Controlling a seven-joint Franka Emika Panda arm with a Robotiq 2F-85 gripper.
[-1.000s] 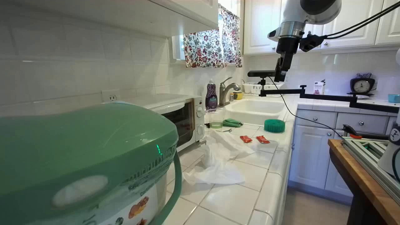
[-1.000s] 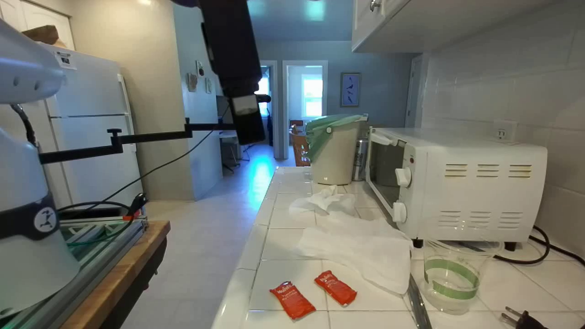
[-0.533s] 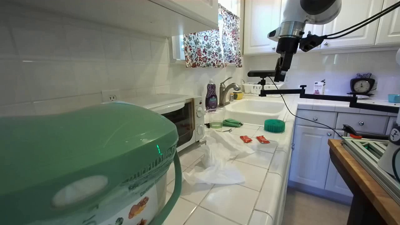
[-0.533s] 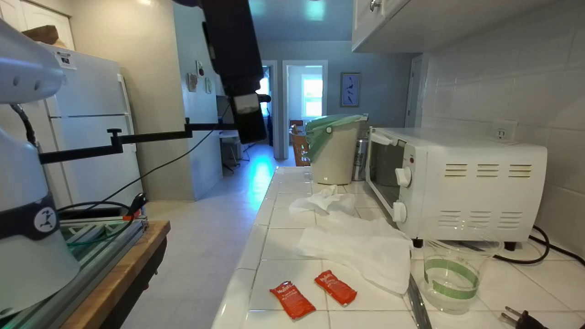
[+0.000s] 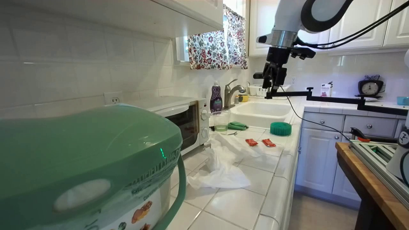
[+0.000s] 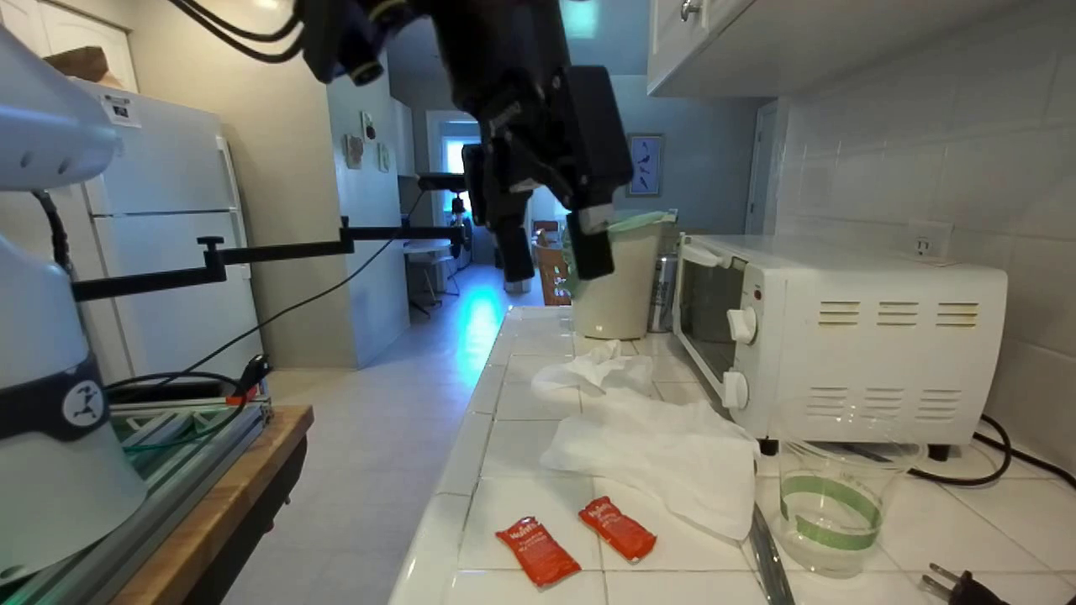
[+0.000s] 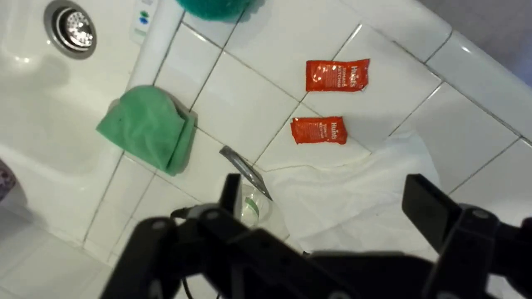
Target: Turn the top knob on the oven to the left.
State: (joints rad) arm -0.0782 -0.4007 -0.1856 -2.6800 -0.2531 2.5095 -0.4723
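Where the tiled wall (image 6: 883, 176) rises on one side of the fingers (image 6: 593, 256), the white oven (image 6: 891, 336) stands before it, lower than the fingers in both exterior views. The gripper (image 6: 556, 265) hangs in mid-air, its fingers spread with nothing between them, well apart from the oven. The top knob (image 6: 741, 325), the target, is on the oven's front above the lower knob (image 6: 735, 390), down and wallward from the fingers; the reach likely runs that way. How its grip ridge points is hard to make out; the wrist view shows neither knob nor oven.
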